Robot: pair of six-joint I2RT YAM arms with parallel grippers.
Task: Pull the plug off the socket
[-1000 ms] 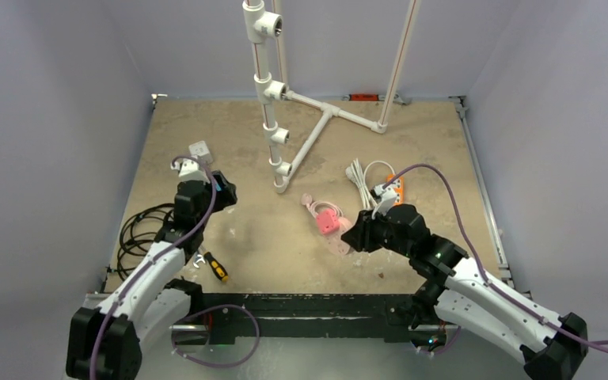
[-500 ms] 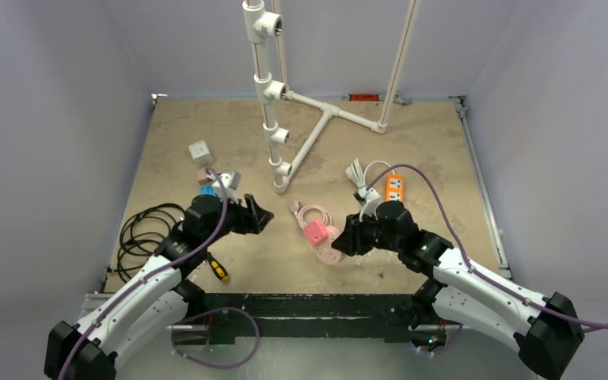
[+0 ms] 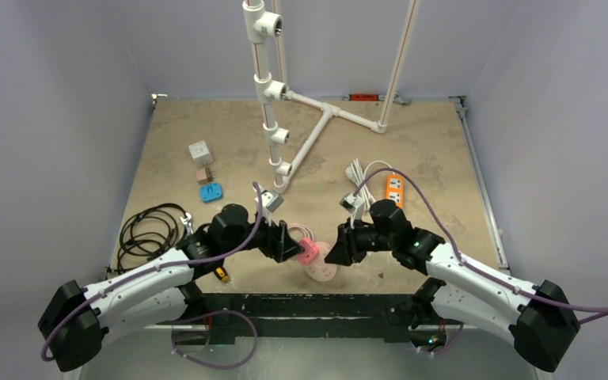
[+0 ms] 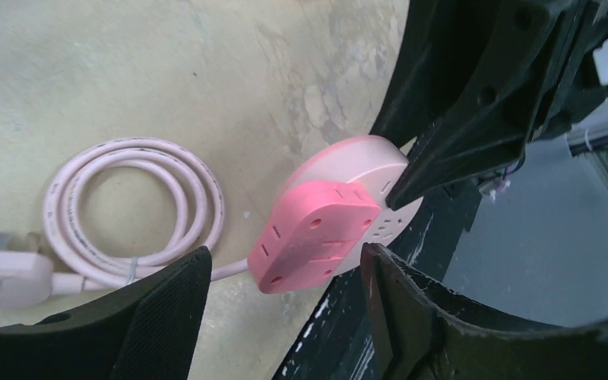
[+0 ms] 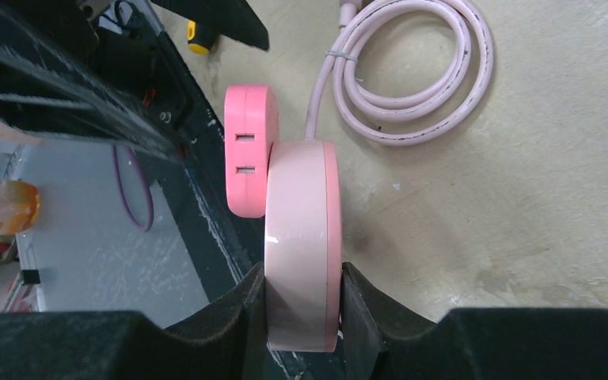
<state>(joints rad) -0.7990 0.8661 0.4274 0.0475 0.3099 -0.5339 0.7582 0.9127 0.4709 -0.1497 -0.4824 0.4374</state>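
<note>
Now the two arms have met in front of the white pipe stand (image 3: 273,119). A second ago the left arm (image 3: 150,273) hung over the small adapters (image 3: 210,191) to the left of the stand's foot. It has since swung across, and the left jaws stand open on either side of the bright pink plug (image 4: 317,237), not yet closed on it.

The right arm (image 3: 459,273) has meanwhile drawn the round pale pink socket (image 5: 302,237) a little leftward and farther out in front of the stand, toward the robot. The right jaws stay clamped on the socket's rim, holding it on edge.

The plug sits flat against the socket's face, turned toward the left arm, with no gap between the two in the right wrist view. The pink cord (image 4: 134,214) lies coiled on the bench (image 3: 412,134), on the stand's side of the socket.

By the look of it, the approach is still under way and the pull has not begun. One arm braces the socket and the other is moving in to grip. The likely next step is for the left jaws to close on the plug alone and draw it straight off. One of those jaws sits very close to the socket's face, so a careless squeeze might catch both parts.
</note>
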